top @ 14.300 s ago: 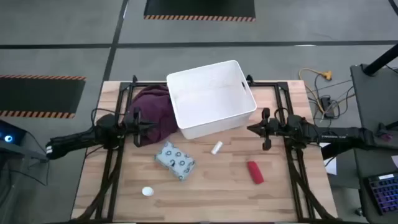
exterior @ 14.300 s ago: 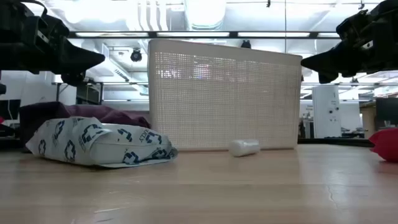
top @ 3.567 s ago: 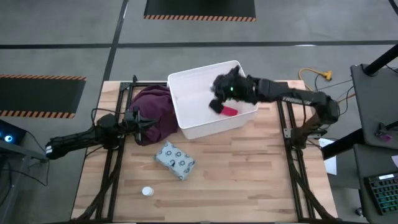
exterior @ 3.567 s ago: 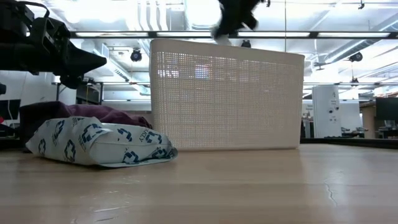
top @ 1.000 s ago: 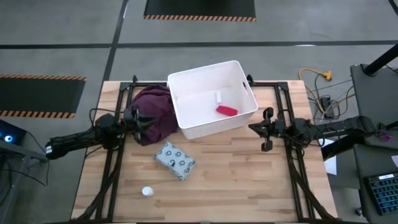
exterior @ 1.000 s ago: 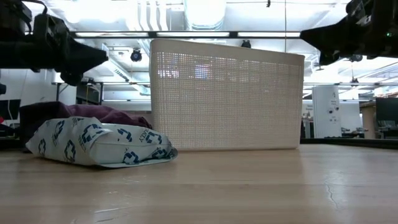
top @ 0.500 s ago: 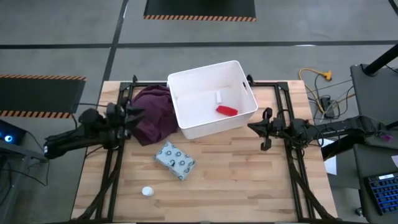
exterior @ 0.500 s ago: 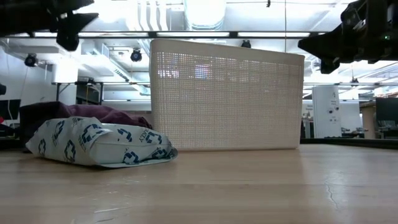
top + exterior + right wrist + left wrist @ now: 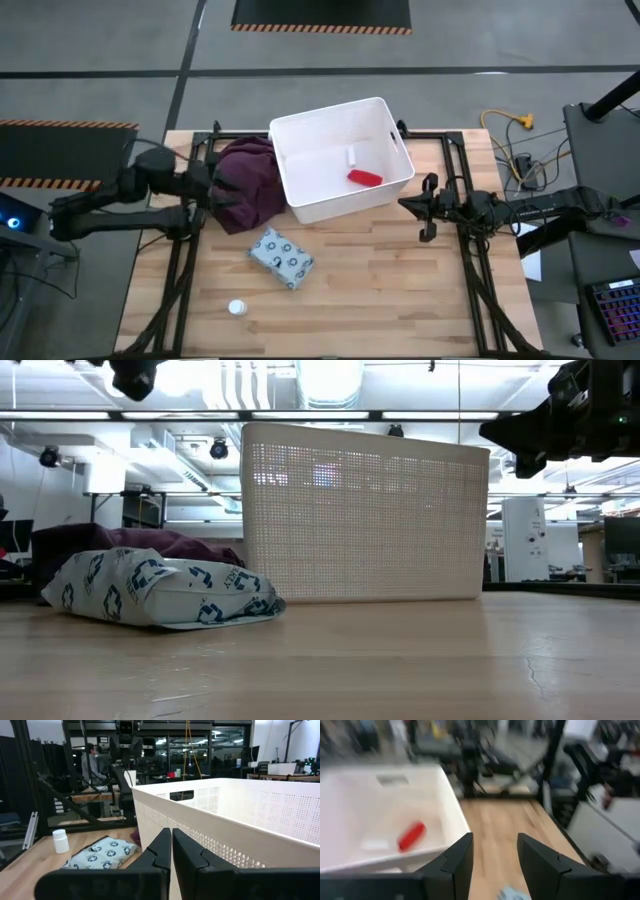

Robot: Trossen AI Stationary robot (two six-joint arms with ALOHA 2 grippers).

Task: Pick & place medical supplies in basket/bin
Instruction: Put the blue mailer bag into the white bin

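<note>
The white bin [image 9: 398,147] stands at the table's far middle; the red oblong piece [image 9: 365,178] and the white short cylinder [image 9: 351,156] lie on its floor. Both show in the left wrist view, red piece [image 9: 411,835]. The spotted pale packet [image 9: 281,257] lies flat in front of the bin. The small white round piece [image 9: 236,308] stands near the near-left edge. My left gripper [image 9: 220,180] hangs open, high above the maroon cloth, left of the bin. My right gripper [image 9: 420,208] is shut, right of the bin, above the table.
The maroon cloth [image 9: 250,185] is bunched against the bin's left wall. Black frame rails run along both sides of the table. Bare wood lies between the packet and the right gripper. A person stands in the room beyond the table [image 9: 90,762].
My left gripper has risen well above the table and drawn back a little toward the far-left, leaving most of the low view through its top. It has opened partway. The right gripper has risen a little, the red piece and the white cylinder have gone from the table into the bin, and the other items have kept still.
</note>
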